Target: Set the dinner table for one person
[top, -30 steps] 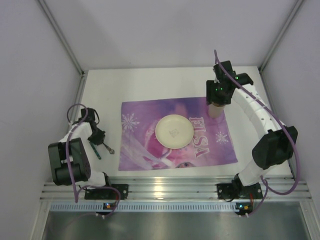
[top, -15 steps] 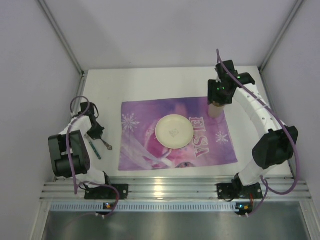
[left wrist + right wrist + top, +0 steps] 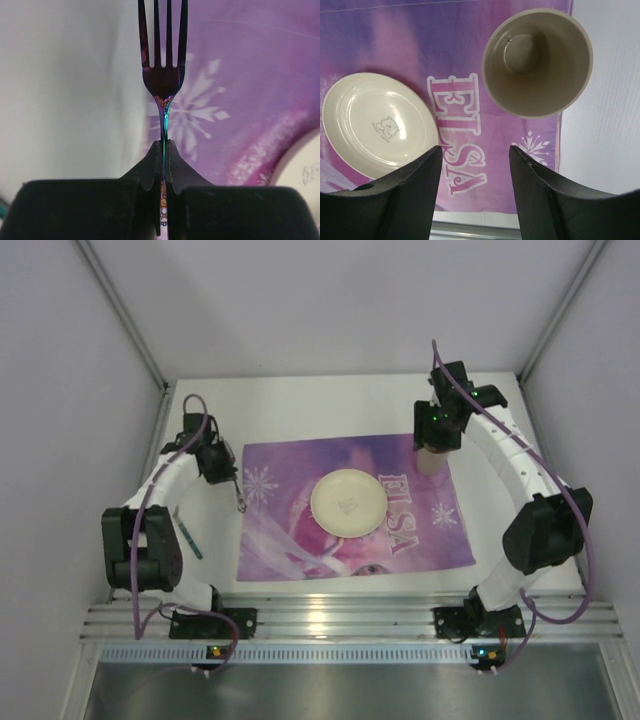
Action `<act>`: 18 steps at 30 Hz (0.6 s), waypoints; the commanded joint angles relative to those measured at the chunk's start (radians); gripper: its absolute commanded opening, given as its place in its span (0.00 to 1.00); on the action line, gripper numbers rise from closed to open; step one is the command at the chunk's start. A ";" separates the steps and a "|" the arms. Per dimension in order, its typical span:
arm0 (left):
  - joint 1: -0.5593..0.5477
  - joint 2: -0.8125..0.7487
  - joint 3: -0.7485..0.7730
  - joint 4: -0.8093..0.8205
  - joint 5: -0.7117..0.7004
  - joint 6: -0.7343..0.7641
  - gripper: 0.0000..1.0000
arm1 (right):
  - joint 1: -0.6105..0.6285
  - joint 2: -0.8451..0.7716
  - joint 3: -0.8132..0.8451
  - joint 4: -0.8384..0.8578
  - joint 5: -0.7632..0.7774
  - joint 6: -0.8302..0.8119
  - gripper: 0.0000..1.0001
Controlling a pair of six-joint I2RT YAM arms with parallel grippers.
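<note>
My left gripper (image 3: 228,480) is shut on the handle of a dark iridescent fork (image 3: 239,500) and holds it over the left edge of the purple ELSA placemat (image 3: 300,530). In the left wrist view the gripper (image 3: 164,150) pinches the fork (image 3: 162,80), tines pointing away, above the border of the placemat (image 3: 250,75) and the white dinner table (image 3: 60,90). My right gripper (image 3: 437,440) is open and empty just above the beige cup (image 3: 431,463), which stands upright on the placemat's far right corner. A cream plate (image 3: 349,502) sits at the placemat's middle.
A thin dark utensil (image 3: 190,538) lies on the dinner table (image 3: 300,405) left of the placemat. The ribbed rail (image 3: 340,615) runs along the near edge. In the right wrist view the cup (image 3: 537,62) and the plate (image 3: 377,125) lie beyond the open fingers (image 3: 545,195).
My left gripper has lifted the fork from the table beside the other utensil and carried it away and to the right, to the placemat's left edge. The right gripper has barely moved.
</note>
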 commanded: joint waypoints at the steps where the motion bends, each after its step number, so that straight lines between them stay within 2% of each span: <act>1: -0.168 0.084 0.095 -0.017 0.099 0.045 0.00 | -0.009 -0.004 0.020 0.018 -0.020 0.009 0.57; 8: -0.323 0.215 0.125 -0.017 0.063 -0.084 0.00 | -0.009 -0.017 0.004 0.022 -0.026 0.009 0.57; 18: -0.400 0.120 0.031 -0.111 -0.029 -0.176 0.00 | -0.008 -0.038 -0.014 0.019 -0.019 0.006 0.57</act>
